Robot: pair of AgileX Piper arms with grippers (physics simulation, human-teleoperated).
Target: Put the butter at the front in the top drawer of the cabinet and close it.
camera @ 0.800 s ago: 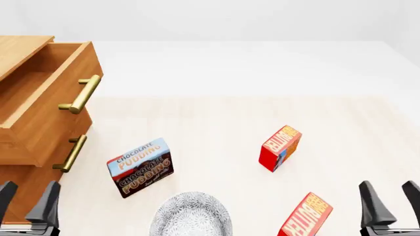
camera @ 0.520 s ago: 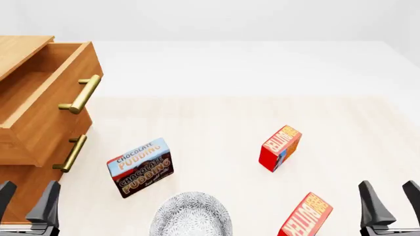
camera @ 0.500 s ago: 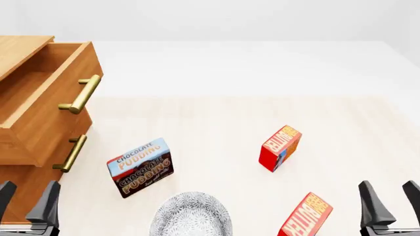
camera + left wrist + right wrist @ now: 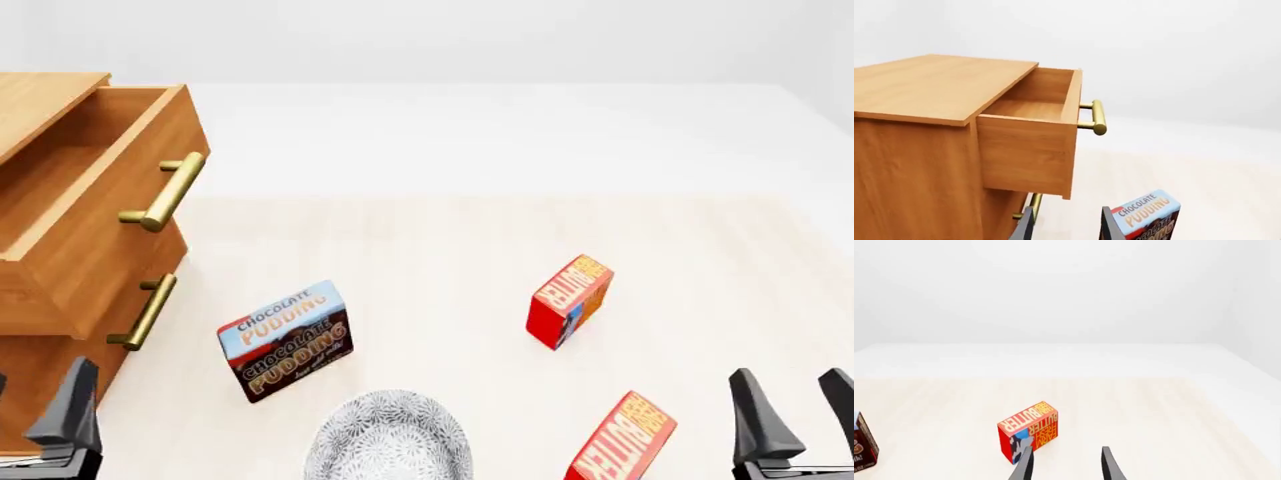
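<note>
Your right gripper [image 4: 790,425] is sitting low at the near right edge of the front view with its two dark fingers [image 4: 749,418] standing apart, jaws open and nothing between them. Your left gripper [image 4: 1065,224] is doing the same at the near left, fingers spread wide and holding nothing; in the front view only one of its fingers [image 4: 72,406] is showing clearly, just in front of the cabinet [image 4: 47,110]. Looking along the right fingers, you are seeing one red butter box [image 4: 1028,430] standing upright on the pale table [image 4: 1154,410], just beyond the fingertips and a little to one side of the gap. From the front you are getting both butter boxes: the butter [image 4: 622,441] at the front is leaning at the near edge, beside your right gripper and partly cut off by the frame, while the second butter box [image 4: 570,300] is standing farther back, well apart from it. Moving left, the Chocolate Pudding box [image 4: 283,339] is standing between the butters and the cabinet, and a grey speckled bowl [image 4: 388,437] is lying just in front of it. At the far left, the top drawer [image 4: 100,205] is hanging pulled out, its inside bare wood, brass handle [image 4: 166,191] facing the table; the lower drawer [image 4: 54,365] is sitting shut beneath it.
</note>
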